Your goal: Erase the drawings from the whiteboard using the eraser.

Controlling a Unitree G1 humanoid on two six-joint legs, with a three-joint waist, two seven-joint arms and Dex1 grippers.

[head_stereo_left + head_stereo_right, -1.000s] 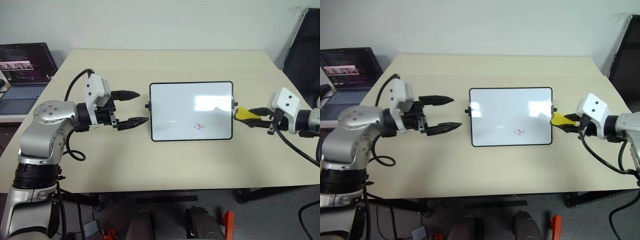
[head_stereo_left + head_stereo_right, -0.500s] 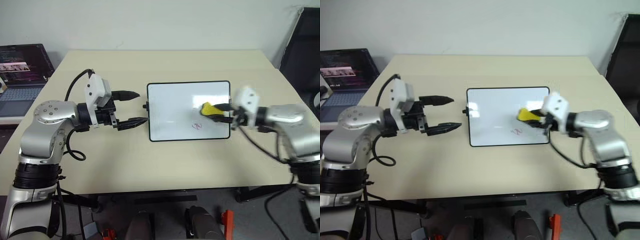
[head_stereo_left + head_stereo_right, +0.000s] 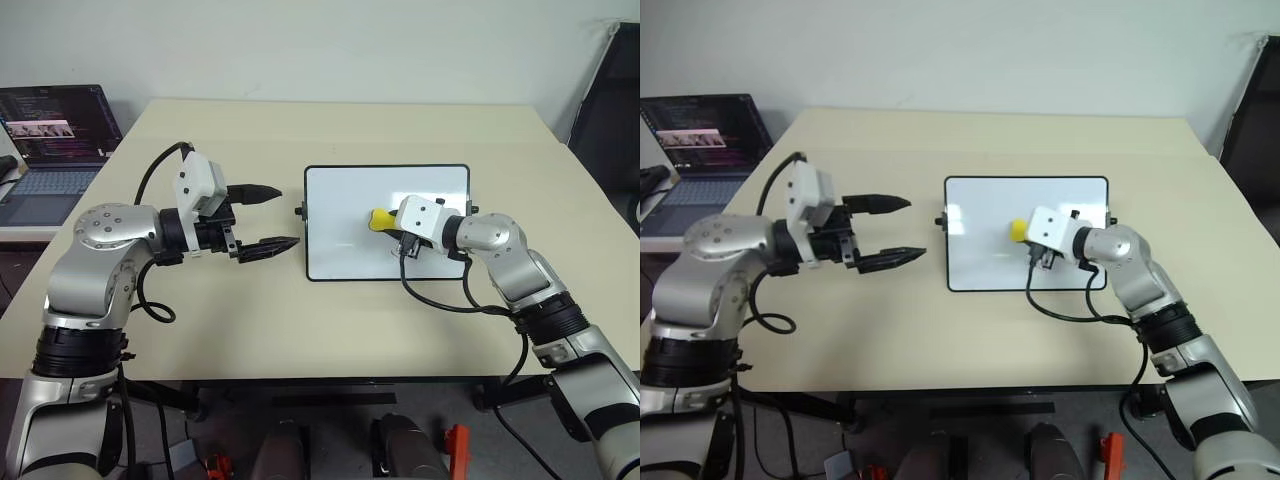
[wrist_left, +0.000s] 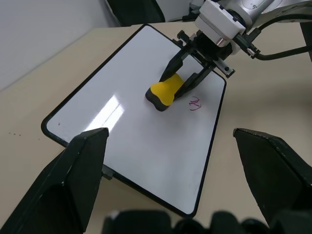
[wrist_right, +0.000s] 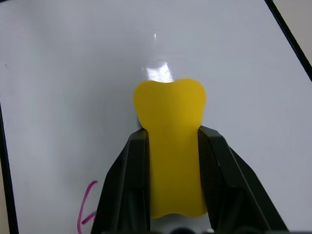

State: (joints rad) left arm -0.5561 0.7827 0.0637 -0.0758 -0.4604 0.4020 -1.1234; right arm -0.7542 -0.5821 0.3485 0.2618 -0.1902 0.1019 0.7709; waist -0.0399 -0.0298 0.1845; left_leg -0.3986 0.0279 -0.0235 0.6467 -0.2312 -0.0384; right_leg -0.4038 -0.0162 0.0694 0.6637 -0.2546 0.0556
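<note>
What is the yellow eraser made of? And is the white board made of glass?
The eraser looks like matte yellow foam or plastic with a dark, maybe felt, base. The board is glossy white, mirroring the lights, in a thin black frame; probably coated board rather than glass, but looks can't settle it.

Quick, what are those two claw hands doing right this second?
Left gripper: fingers open, holding nothing, beside the white board.
Right gripper: fingers shut on the small yellow eraser block.

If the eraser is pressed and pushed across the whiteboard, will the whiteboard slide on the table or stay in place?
The whiteboard probably slides easily: it looks thin and light, lying flat and loose on the smooth table. The open left gripper is beside it, not touching. The right gripper holds the eraser, so sideways strokes may shift the board.
</note>
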